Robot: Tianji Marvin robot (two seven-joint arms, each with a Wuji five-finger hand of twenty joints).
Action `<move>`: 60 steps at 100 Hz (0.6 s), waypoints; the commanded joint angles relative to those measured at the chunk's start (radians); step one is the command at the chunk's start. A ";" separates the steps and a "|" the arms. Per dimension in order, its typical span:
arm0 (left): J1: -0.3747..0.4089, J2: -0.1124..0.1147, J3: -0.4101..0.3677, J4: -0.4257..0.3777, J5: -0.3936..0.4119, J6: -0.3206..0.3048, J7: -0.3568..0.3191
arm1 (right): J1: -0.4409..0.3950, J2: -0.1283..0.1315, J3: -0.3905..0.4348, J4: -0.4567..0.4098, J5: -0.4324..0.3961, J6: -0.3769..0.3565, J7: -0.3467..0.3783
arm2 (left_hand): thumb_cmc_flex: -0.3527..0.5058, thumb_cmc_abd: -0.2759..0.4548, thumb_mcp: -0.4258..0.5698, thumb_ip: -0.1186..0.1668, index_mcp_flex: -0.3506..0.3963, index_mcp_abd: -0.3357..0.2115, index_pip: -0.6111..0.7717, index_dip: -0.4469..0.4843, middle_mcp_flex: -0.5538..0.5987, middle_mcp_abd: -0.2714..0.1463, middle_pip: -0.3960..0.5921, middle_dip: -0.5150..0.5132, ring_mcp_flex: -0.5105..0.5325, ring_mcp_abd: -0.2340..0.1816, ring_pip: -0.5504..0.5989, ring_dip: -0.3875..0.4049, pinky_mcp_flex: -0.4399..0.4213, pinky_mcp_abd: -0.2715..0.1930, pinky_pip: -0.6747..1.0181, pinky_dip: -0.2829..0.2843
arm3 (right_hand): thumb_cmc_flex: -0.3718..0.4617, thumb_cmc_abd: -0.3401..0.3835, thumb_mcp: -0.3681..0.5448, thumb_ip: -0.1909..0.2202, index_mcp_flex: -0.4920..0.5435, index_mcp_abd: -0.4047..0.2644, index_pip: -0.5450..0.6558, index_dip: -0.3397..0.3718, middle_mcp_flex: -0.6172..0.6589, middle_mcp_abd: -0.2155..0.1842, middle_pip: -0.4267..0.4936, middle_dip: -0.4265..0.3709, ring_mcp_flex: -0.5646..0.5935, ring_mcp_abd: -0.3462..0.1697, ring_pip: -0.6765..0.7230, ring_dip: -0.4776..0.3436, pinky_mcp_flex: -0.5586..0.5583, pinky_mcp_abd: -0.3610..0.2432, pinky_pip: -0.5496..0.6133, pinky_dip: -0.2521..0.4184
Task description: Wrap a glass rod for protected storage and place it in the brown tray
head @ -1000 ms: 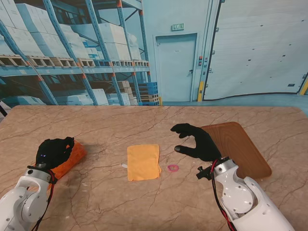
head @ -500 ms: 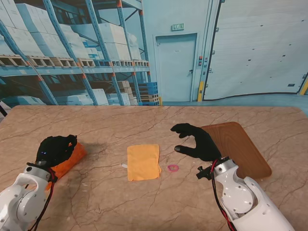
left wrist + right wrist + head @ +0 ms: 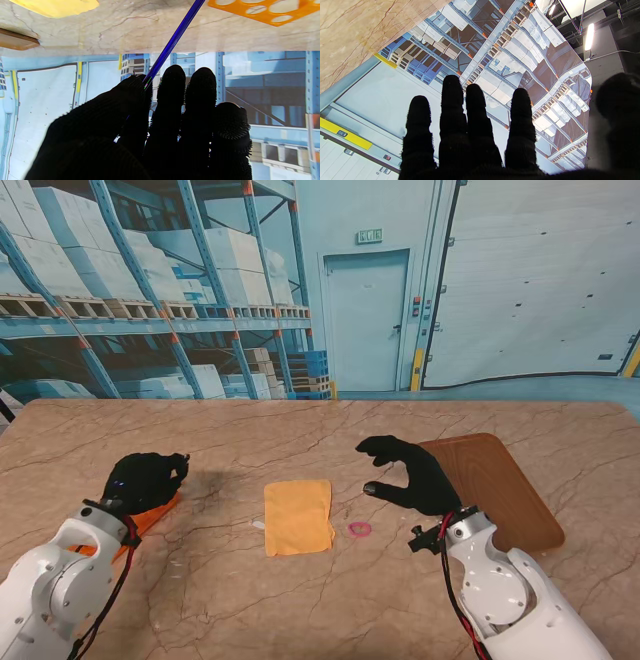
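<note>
- Left hand [image 3: 145,480], at eight o'clock, pinches a blue glass rod [image 3: 172,41] over an orange rack [image 3: 150,515].
- Yellow cloth [image 3: 298,516] lies mid-table, a pink ring [image 3: 360,529] beside it.
- Right hand [image 3: 410,475] hovers with fingers spread, empty.
- Brown tray [image 3: 500,485] sits at three o'clock.

The left robot hand [image 3: 146,478] has been moved rightward off the orange rack [image 3: 150,518], toward the yellow cloth [image 3: 298,516], with the blue glass rod [image 3: 172,41] pinched.
</note>
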 commanded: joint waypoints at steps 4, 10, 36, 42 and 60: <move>-0.025 -0.004 0.031 -0.021 -0.013 0.008 -0.029 | -0.011 -0.005 0.003 -0.014 -0.002 -0.003 -0.007 | 0.011 -0.008 0.037 -0.004 0.012 -0.004 0.069 0.025 0.010 0.029 0.034 0.009 0.011 0.006 0.022 0.009 0.005 0.006 0.067 -0.013 | -0.015 0.026 0.000 0.025 0.005 0.000 -0.010 -0.001 0.009 0.002 0.010 0.001 0.001 -0.006 0.015 0.012 -0.003 0.000 0.020 0.027; -0.044 -0.002 0.052 -0.023 -0.024 0.015 -0.054 | -0.014 -0.006 0.005 -0.016 -0.003 -0.003 -0.010 | 0.012 -0.007 0.038 -0.003 0.011 0.000 0.070 0.026 0.009 0.032 0.036 0.010 0.012 0.006 0.024 0.009 0.007 0.004 0.069 -0.015 | -0.015 0.027 0.000 0.025 0.006 0.000 -0.010 -0.001 0.009 0.002 0.010 0.001 0.001 -0.006 0.015 0.012 -0.004 0.000 0.020 0.027; -0.133 0.009 0.154 -0.031 -0.050 0.038 -0.182 | -0.023 -0.007 0.012 -0.026 -0.002 -0.003 -0.014 | 0.013 -0.001 0.033 -0.005 0.000 0.008 0.072 0.030 0.000 0.029 0.044 0.014 0.008 -0.001 0.030 0.009 0.008 0.000 0.073 -0.022 | -0.014 0.026 0.000 0.025 0.006 -0.002 -0.010 -0.001 0.010 0.003 0.010 0.001 0.001 -0.006 0.015 0.012 -0.004 0.000 0.019 0.027; -0.154 0.012 0.181 -0.035 -0.049 0.045 -0.215 | -0.025 -0.007 0.013 -0.028 -0.001 -0.002 -0.013 | 0.013 0.000 0.032 -0.005 -0.003 0.009 0.074 0.030 -0.001 0.026 0.045 0.015 0.009 -0.005 0.031 0.008 0.009 -0.003 0.073 -0.024 | -0.014 0.026 0.000 0.025 0.006 -0.001 -0.010 -0.001 0.010 0.002 0.010 0.001 0.002 -0.006 0.015 0.012 -0.004 -0.001 0.019 0.027; -0.226 0.019 0.271 -0.027 -0.072 0.079 -0.304 | -0.026 -0.007 0.014 -0.030 0.001 -0.001 -0.013 | 0.015 0.003 0.031 -0.006 -0.008 0.015 0.078 0.030 -0.003 0.029 0.051 0.016 0.009 -0.006 0.035 0.007 0.012 -0.006 0.077 -0.029 | -0.015 0.027 -0.001 0.025 0.005 0.000 -0.011 -0.001 0.010 0.002 0.010 0.001 0.001 -0.006 0.014 0.012 -0.003 0.000 0.020 0.027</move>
